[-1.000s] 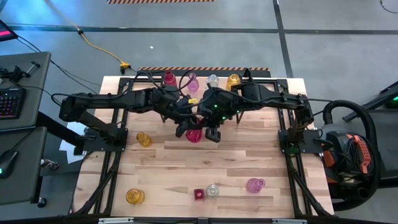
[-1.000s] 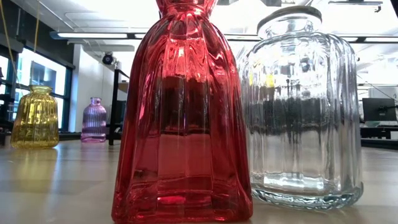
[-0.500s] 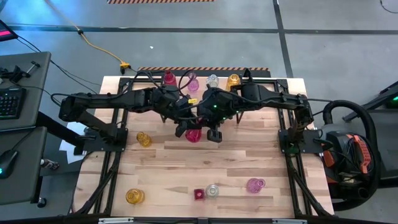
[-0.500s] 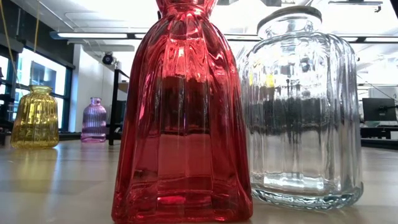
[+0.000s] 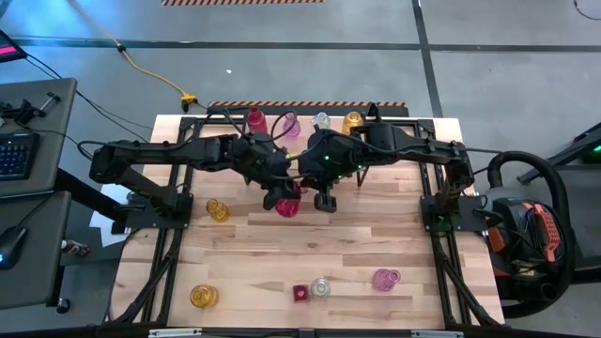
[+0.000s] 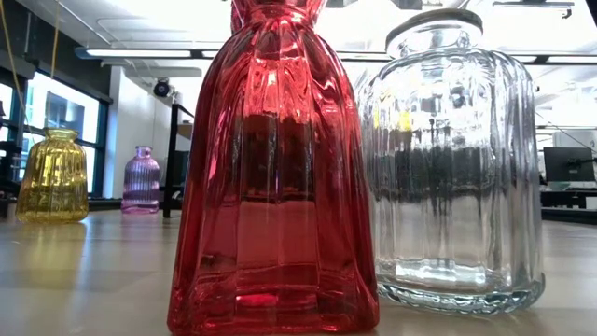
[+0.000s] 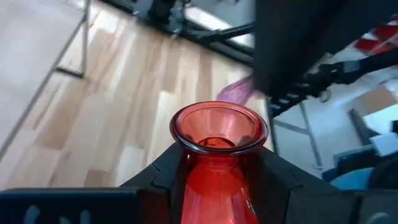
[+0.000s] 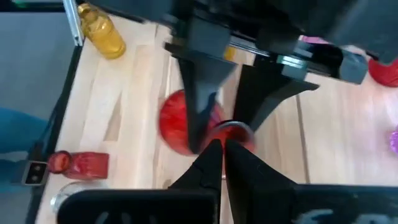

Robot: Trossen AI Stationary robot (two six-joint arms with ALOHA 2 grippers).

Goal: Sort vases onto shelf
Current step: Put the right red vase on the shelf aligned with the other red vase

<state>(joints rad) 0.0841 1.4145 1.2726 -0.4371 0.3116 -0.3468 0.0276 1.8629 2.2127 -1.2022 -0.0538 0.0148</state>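
Red glass is sitting between your left gripper's (image 7: 217,180) fingers: they are clasping the neck of a red vase (image 5: 288,204) near the middle of the wooden table (image 5: 376,235), just in front of the shelf (image 5: 300,131). Your right gripper (image 5: 325,201) is hanging right beside it, fingers pressed together on nothing. Four vases are standing on the shelf, and you are seeing yellow, red, clear and pink ones scattered along the table's front and left.
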